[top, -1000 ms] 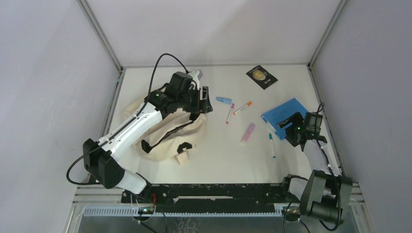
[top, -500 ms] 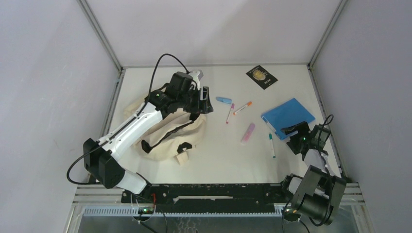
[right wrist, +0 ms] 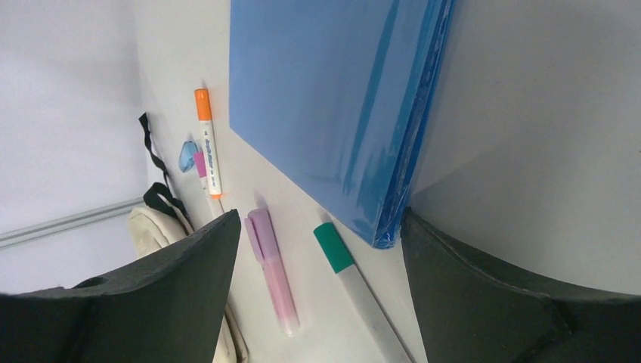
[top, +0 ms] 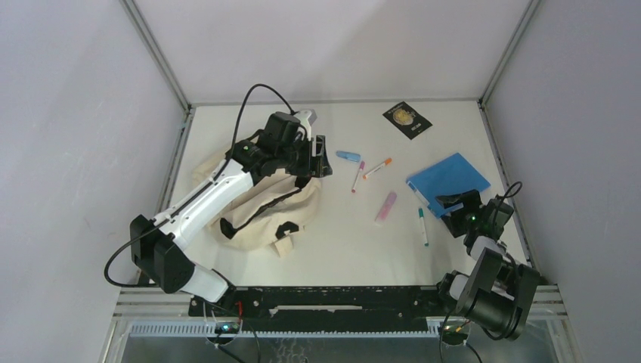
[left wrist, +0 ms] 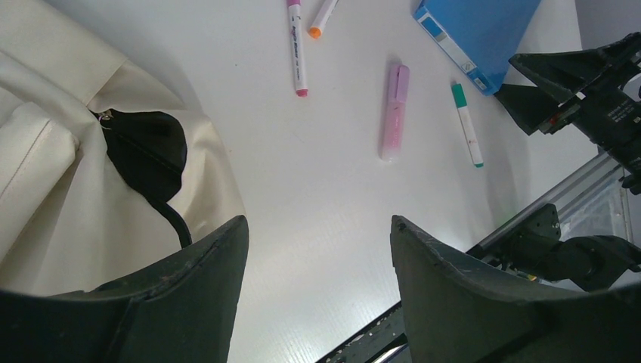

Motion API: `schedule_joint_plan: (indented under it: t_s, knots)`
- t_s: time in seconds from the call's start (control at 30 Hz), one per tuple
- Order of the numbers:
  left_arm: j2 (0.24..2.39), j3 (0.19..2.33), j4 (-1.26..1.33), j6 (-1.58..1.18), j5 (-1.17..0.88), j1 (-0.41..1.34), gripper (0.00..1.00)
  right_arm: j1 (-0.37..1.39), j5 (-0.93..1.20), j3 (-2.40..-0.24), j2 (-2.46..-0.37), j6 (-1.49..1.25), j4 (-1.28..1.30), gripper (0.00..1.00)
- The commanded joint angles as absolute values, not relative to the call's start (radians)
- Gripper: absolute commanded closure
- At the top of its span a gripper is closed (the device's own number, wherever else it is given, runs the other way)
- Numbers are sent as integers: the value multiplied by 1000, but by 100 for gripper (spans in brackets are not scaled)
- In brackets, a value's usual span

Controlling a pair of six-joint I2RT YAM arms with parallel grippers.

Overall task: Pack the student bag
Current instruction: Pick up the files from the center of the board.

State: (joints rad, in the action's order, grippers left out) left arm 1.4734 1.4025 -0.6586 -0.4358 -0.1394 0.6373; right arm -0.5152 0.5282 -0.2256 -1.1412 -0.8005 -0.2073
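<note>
Since a second ago, the right claw point(top: 453, 206) has hardly shifted from its place at the blue folder point(top: 447, 180). It is now held at the folder's near corner, jaws spread wide with that corner between them. No shift is seen in the left claw point(left wrist: 319, 223), which is open and empty over the far right part of the student bag point(top: 264, 204). The bag is slumped on the left of the worktop point(top: 340, 246). A pink highlighter point(top: 386, 206) and a green marker point(top: 422, 226) are laid between bag and folder.
</note>
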Motion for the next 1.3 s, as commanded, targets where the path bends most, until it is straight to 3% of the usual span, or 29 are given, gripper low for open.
schedule_joint_plan:
  t_s: [0.0,0.5,0.97,1.27]
  knots:
    - [1484,1380,-634,-431,-173,642,27,-520,550,-225,-1157,-838,-319,14]
    - [1494,1407,-665,-428,-165,643,27,-549,623,-165,-1245,-924,-558,17]
    - [1505,1410,-680,-434,-165,649,28,-563,661,-151,-1199,-911,-539,17]
    - [1506,1403,-679,-435,-164,654,28,-567,675,-151,-1279,-929,-617,17]
